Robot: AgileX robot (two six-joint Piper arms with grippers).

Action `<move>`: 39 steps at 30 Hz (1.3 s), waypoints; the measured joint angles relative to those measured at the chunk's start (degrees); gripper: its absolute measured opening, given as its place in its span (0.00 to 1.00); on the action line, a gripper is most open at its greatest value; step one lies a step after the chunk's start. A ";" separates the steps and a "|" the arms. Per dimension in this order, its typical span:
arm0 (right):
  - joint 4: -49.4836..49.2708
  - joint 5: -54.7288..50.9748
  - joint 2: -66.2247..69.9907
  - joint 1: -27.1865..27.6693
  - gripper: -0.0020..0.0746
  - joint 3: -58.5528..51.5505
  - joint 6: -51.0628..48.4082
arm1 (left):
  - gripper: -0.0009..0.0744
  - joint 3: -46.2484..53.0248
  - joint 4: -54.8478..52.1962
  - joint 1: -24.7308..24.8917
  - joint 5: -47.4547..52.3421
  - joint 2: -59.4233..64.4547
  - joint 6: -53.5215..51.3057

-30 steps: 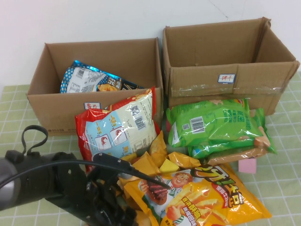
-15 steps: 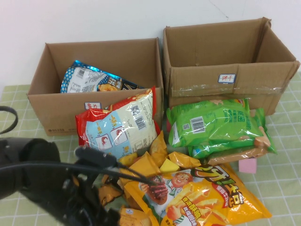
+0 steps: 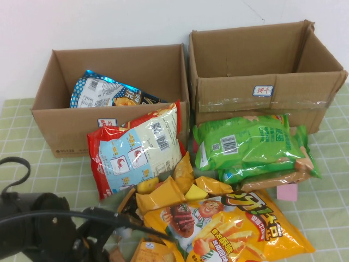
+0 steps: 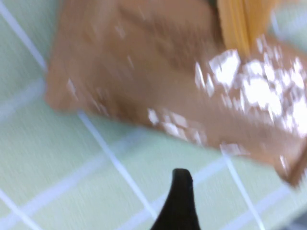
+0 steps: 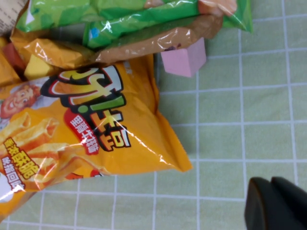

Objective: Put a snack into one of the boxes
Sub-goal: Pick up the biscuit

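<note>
The snack (image 3: 234, 229), a glossy yellow-orange chip bag with a cartoon chef, lies flat at the near right of the pile; the right wrist view also shows the snack (image 5: 81, 134). The lower brown box (image 3: 65, 131) stands at the back left, and the taller taped box (image 3: 262, 93) at the back right. My left gripper (image 3: 103, 240) hangs open at the near left over a small brown packet (image 4: 168, 81), holding nothing; only one black fingertip (image 4: 180, 196) shows. My right gripper (image 5: 270, 191) is shut and empty above the cloth, off the snack's corner.
A blue bag (image 3: 109, 94) lies inside the lower box. A red-and-white shrimp bag (image 3: 139, 147) leans on its front. Green bags (image 3: 251, 144), small orange packets (image 3: 169, 191) and a pink block (image 3: 287, 192) crowd the middle of the green checked cloth (image 3: 327, 196).
My left arm has pulled back toward the near left edge, uncovering the small orange packets it hung over. The bags and boxes have not moved.
</note>
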State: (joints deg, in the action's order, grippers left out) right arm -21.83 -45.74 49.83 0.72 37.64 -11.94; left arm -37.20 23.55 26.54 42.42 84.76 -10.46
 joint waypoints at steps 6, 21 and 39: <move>-0.74 0.00 0.00 0.00 0.02 0.00 0.00 | 0.73 -0.69 0.08 0.00 -8.32 4.53 0.87; -1.10 -0.43 0.00 0.00 0.02 0.00 0.00 | 0.73 -10.32 -12.49 0.00 -9.07 9.38 13.89; -1.24 -0.43 0.00 0.00 0.02 0.00 0.00 | 0.73 -11.89 -19.24 4.87 -5.28 8.14 32.20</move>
State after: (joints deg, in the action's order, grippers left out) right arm -23.07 -46.17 49.83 0.72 37.64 -11.94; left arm -49.08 4.32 31.41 37.14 92.90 21.74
